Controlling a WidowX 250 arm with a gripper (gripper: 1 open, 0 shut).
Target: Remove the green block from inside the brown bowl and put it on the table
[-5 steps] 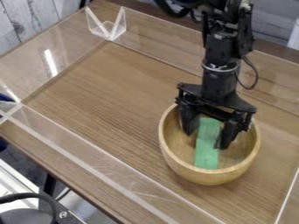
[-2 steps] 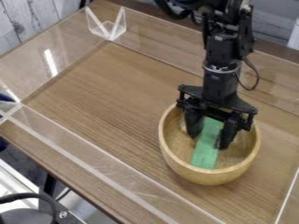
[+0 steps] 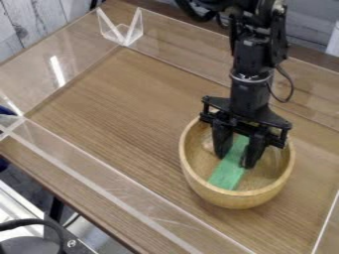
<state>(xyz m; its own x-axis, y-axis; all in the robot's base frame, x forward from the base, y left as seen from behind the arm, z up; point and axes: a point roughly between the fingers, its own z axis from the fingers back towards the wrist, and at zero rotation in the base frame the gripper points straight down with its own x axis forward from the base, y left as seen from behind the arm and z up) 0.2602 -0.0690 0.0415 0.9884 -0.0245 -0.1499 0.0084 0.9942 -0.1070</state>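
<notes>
The brown bowl (image 3: 196,181) sits on the table (image 3: 113,114) at the right front. Inside it lies the green block (image 3: 229,172), leaning from the bowl's floor up toward the far wall. My gripper (image 3: 241,151) points almost straight down into the bowl. Its black fingers (image 3: 221,145) are drawn in against the block's upper end, shut on it. That upper end is hidden between the fingers, and the block still rests in the bowl.
Low clear acrylic walls (image 3: 54,74) edge the table on the left and front. A clear angled bracket (image 3: 122,28) stands at the back left corner. Bare wood-grain surface stretches left of the bowl.
The fingers have drawn together onto the green block, which has tilted slightly, its near end shifting left. The arm itself has stayed where it was.
</notes>
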